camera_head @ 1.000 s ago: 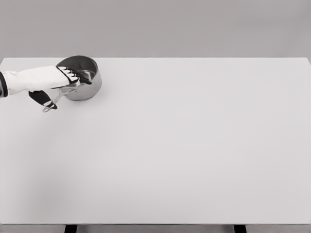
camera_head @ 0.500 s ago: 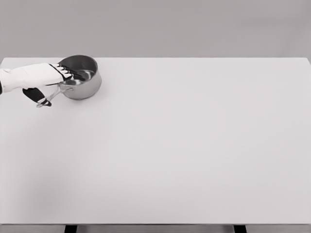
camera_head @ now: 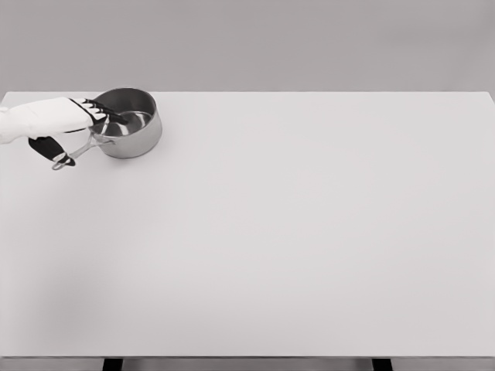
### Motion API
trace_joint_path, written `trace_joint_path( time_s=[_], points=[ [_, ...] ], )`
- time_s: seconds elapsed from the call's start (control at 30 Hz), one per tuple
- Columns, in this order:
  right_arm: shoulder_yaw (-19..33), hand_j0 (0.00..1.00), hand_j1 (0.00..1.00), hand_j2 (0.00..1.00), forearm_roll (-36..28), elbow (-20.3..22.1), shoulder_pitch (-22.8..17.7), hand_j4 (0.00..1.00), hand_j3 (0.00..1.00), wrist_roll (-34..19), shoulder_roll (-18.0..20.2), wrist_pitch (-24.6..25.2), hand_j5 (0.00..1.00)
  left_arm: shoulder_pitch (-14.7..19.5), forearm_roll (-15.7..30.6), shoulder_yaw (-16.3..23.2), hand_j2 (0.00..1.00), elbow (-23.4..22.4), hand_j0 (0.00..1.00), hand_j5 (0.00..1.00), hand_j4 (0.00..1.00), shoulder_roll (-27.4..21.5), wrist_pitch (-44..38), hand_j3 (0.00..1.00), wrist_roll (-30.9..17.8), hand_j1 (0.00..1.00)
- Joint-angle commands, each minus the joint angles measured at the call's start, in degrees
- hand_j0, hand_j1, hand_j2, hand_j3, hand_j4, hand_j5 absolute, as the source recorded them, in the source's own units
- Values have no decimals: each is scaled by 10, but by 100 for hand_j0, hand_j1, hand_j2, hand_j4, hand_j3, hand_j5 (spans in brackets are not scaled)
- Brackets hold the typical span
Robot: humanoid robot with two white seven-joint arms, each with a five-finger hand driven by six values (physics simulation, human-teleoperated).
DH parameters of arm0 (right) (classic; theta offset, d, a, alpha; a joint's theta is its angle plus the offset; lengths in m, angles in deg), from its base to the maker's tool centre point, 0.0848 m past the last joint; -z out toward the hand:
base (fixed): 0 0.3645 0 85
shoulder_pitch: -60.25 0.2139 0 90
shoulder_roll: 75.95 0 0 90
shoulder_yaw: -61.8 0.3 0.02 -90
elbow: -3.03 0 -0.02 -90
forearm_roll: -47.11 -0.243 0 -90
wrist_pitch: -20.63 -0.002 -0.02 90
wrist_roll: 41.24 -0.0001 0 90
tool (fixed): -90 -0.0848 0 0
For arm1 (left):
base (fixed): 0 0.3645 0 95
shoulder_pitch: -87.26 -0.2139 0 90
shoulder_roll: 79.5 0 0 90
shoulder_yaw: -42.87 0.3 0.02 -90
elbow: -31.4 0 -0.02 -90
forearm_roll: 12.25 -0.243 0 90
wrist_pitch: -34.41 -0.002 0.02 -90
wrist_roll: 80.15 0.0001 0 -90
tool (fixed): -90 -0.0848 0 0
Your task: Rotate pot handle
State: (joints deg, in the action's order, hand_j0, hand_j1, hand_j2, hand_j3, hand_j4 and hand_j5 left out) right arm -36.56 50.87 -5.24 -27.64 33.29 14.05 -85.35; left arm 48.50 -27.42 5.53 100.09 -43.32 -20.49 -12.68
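Observation:
A steel saucepan [camera_head: 133, 130] stands near the table's far left corner. Its long handle [camera_head: 56, 152], with a metal loop at the end, points left and slightly toward me. My left hand [camera_head: 96, 110] comes in from the left edge and lies over the handle's root. Its black-tipped fingers are stretched out, reaching just over the pot's near-left rim. They are not wrapped around anything. The white palm does not hide the middle of the handle. My right hand is out of view.
The white table [camera_head: 294, 232] fills most of the view. Its left edge is close to the handle's end, and its far edge runs just behind the pot.
My left hand has drawn back to the left and slightly up. The handle has swung with it, from pointing down-left to pointing more to the left. The pot body stayed in place.

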Motion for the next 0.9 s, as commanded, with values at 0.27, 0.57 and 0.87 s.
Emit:
trace_joint_path(
  time_s=[0.27,0.57,0.87],
  points=[
    [0,100,100,100,0,0,0,100,100,0,0,0,100,0,3,-10,100,-15,100,100,100,-1,-1,100,0,100],
    [0,100,100,100,0,0,0,100,100,0,0,0,100,0,5,-20,100,-14,100,100,100,-5,-1,100,0,100],
    [0,100,100,100,0,0,0,100,100,0,0,0,100,-9,13,-18,100,37,100,100,100,-13,-1,100,0,100]
  ],
)
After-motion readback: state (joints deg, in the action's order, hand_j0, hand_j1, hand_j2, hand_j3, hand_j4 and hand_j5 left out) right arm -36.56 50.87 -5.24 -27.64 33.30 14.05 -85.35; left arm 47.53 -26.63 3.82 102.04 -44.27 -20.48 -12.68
